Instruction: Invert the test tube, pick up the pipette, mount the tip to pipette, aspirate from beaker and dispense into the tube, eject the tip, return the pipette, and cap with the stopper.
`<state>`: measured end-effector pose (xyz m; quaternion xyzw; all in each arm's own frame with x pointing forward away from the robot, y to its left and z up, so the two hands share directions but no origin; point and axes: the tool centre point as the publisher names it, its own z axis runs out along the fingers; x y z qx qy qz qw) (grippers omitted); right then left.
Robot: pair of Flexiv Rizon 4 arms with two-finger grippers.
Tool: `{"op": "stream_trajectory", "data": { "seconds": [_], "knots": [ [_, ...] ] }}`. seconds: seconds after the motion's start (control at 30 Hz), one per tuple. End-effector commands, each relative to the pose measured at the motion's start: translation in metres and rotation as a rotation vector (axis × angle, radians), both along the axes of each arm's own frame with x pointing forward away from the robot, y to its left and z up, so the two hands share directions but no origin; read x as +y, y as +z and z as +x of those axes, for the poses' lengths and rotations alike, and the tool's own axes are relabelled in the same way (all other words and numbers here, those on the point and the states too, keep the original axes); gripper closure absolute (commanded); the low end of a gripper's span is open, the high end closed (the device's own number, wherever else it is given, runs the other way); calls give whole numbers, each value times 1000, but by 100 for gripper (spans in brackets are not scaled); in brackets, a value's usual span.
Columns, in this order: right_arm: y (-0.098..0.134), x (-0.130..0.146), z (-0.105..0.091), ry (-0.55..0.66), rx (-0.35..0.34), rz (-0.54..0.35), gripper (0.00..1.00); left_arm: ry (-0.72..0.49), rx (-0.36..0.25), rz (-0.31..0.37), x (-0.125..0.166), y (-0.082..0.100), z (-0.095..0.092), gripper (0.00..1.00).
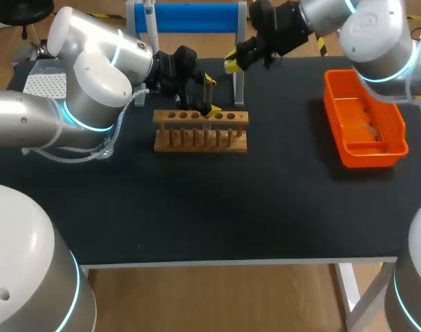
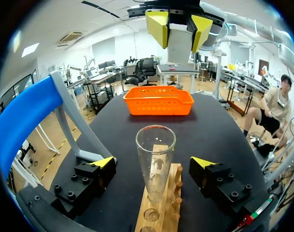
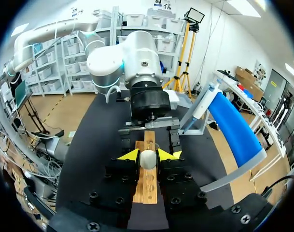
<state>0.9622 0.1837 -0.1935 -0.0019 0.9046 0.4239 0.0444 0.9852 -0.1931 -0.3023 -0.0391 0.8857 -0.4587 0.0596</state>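
A clear glass test tube (image 2: 155, 164) stands mouth up in the wooden rack (image 1: 200, 131), and the rack also shows under the tube (image 2: 159, 212). My left gripper (image 1: 210, 95) is open, with a finger on either side of the tube and neither one touching it (image 2: 154, 166). My right gripper (image 1: 232, 63) hangs just above and behind the rack, shut on a small white stopper (image 3: 147, 159). From the left wrist it appears overhead (image 2: 178, 26) holding that white piece. The pipette (image 1: 150, 24) hangs in the blue stand (image 1: 189, 17) at the back.
An orange basket (image 1: 334, 104) sits at the right side of the black table. The blue stand's legs are close behind the rack. A white perforated block (image 1: 44, 84) lies at the far left, partly behind my left arm.
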Motion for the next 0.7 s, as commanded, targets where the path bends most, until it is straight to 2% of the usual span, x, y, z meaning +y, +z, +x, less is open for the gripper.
{"op": "stream_trajectory", "data": {
  "seconds": [0.03,0.7],
  "knots": [
    [-2,9,7,23,21,-11,100,0,1,2,0,0,0,0],
    [-12,30,16,50,37,-28,100,0,1,2,0,0,0,0]
  ]
}}
